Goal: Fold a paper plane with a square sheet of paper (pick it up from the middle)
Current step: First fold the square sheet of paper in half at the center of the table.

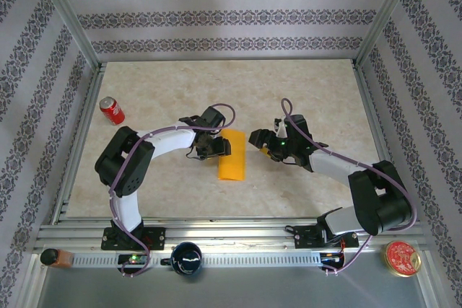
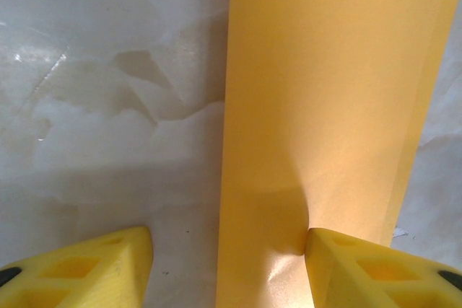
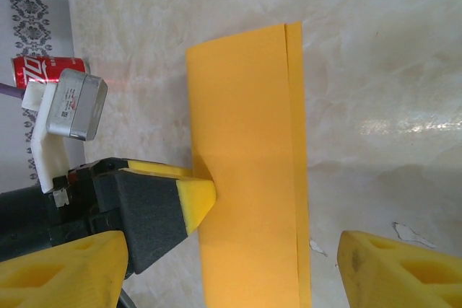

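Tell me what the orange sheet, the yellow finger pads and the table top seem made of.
Sheet: thin matte orange-yellow paper, judging by its crisp fold and the soft dent beside a pad. Finger pads: dull yellow with moulded hollows, likely foam or soft plastic. Table: pale marbled top with glare spots and wrinkles, perhaps a printed film.

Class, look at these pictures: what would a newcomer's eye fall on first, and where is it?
The bright orange-yellow paper, folded into a narrow strip, lies in the middle of the table between the left gripper and right gripper, both open. A red soda can sits at its far left.
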Robot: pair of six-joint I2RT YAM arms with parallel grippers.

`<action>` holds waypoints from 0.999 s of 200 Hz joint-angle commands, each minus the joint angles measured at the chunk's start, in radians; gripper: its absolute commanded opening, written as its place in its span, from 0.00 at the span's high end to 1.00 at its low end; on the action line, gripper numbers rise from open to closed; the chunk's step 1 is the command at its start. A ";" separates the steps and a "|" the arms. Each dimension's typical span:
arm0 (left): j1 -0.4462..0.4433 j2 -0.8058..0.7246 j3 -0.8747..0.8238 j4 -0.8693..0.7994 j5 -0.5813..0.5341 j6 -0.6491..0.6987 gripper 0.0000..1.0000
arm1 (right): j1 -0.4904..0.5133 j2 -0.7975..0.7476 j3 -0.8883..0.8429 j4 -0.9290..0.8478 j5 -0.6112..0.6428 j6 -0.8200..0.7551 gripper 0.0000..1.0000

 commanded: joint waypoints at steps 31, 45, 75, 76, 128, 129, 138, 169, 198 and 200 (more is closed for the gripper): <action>0.001 0.066 0.027 0.003 0.045 0.053 0.41 | 0.012 0.014 -0.001 0.024 0.010 0.000 0.23; 0.001 0.070 0.030 0.005 0.047 0.057 0.41 | 0.012 0.014 -0.001 0.024 0.010 -0.001 0.23; 0.001 0.078 0.038 0.001 0.051 0.071 0.41 | 0.012 0.011 -0.007 0.024 0.015 0.001 0.22; 0.001 0.079 0.038 0.000 0.050 0.072 0.41 | 0.012 0.011 -0.007 0.025 0.015 0.001 0.22; -0.002 0.094 0.046 0.001 0.036 0.055 0.41 | 0.012 0.010 -0.007 0.025 0.016 0.003 0.22; -0.002 0.095 0.047 -0.001 0.034 0.055 0.41 | 0.012 0.010 -0.007 0.025 0.016 0.003 0.22; -0.004 0.099 0.057 -0.017 0.020 0.059 0.40 | 0.013 0.010 -0.007 0.025 0.016 0.002 0.22; -0.011 0.112 0.084 -0.054 -0.010 0.053 0.39 | 0.012 0.015 -0.007 0.025 0.015 0.003 0.22; -0.017 0.115 0.100 -0.074 -0.036 0.043 0.36 | 0.012 0.012 -0.009 0.027 0.016 0.005 0.22; -0.018 0.115 0.102 -0.077 -0.037 0.043 0.36 | 0.012 0.012 -0.009 0.025 0.016 0.005 0.22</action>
